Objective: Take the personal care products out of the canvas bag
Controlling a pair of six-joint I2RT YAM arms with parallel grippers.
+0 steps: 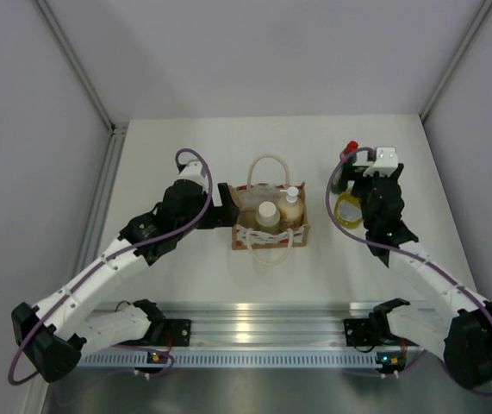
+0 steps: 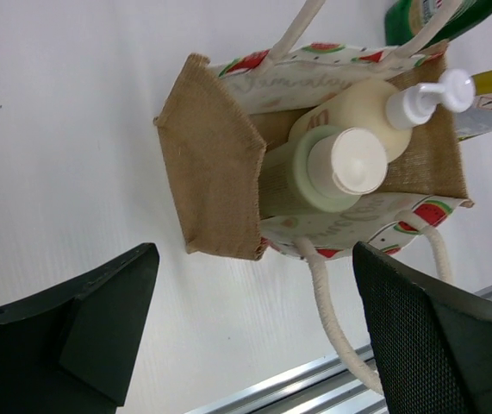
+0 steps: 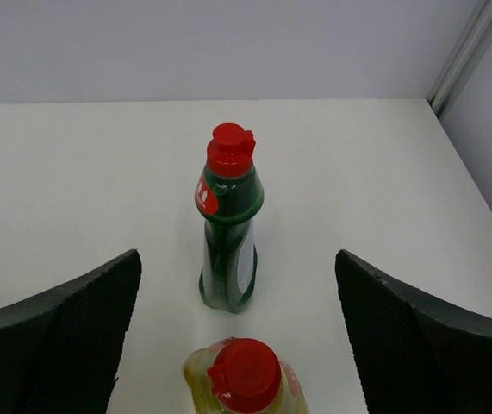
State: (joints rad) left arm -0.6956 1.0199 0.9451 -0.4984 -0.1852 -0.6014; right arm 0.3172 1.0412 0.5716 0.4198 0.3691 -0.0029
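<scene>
The tan canvas bag [image 1: 270, 233] stands at the table's middle with its rope handles up. Inside it are the pale green bottle with white cap [image 1: 267, 213] and the cream pump bottle [image 1: 291, 204]. Both show in the left wrist view, the pale green one [image 2: 332, 168] beside the cream one [image 2: 375, 112] in the bag [image 2: 220, 164]. My left gripper [image 1: 227, 205] is open and empty at the bag's left end [image 2: 254, 293]. The dark green bottle [image 3: 228, 233] and the yellow bottle [image 3: 244, 379] stand on the table right of the bag. My right gripper [image 3: 237, 259] is open, with the yellow bottle just below and between its fingers.
An aluminium rail [image 1: 263, 315] runs along the near edge of the table. Grey walls close in the back and both sides. The dark green bottle [image 1: 346, 164] stands near the back right, the yellow bottle [image 1: 349, 210] just in front of it.
</scene>
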